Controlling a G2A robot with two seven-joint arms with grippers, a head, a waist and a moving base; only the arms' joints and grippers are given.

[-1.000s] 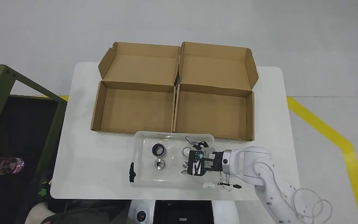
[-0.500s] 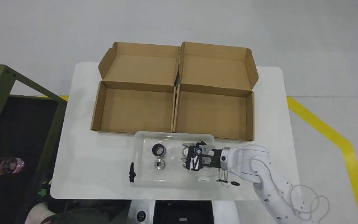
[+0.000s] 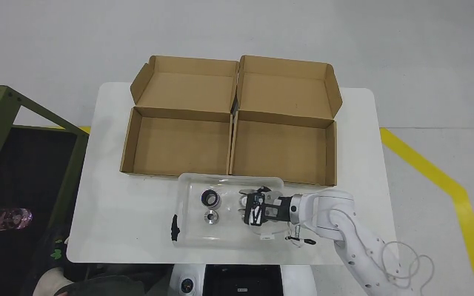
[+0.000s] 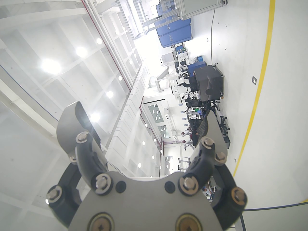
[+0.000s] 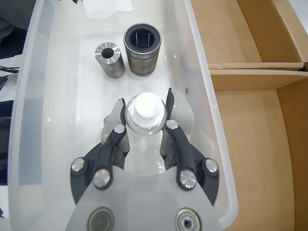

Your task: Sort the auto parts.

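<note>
Top view: on the bench (image 3: 111, 148) a clear tub (image 3: 180, 211) sits at 6 o'clock. Two open cardboard boxes touch side by side at the tub's 12 o'clock, the 11 o'clock box (image 3: 178, 144) and the 1 o'clock box (image 3: 281, 152), both bare inside. In the tub a dark bearing (image 3: 209, 197) and a steel sleeve (image 3: 212, 217) stand toward 9 o'clock. The right claw (image 3: 253, 209) is down inside toward 3 o'clock.

Left wrist view: the left claw (image 4: 142, 116) points off into the hall, its fingers spread wide with nothing between them.

Right wrist view: a white-capped part (image 5: 146, 111), small and clear-bodied, stands upright on the tub floor. The right claw's pads lie against both its sides, so the claw looks clamped on it (open only to the body's width). Just beyond, the bearing and sleeve stand side by side, apart from the claw.

The capped piece is probably light, with a smooth shell that may slip or crack. The rounded body below the cap seems the sound place to hold it, and with modest pressure. The two metal cylinders look heavy, stiff and slick, and are best gripped across the wall at mid-height.
</note>
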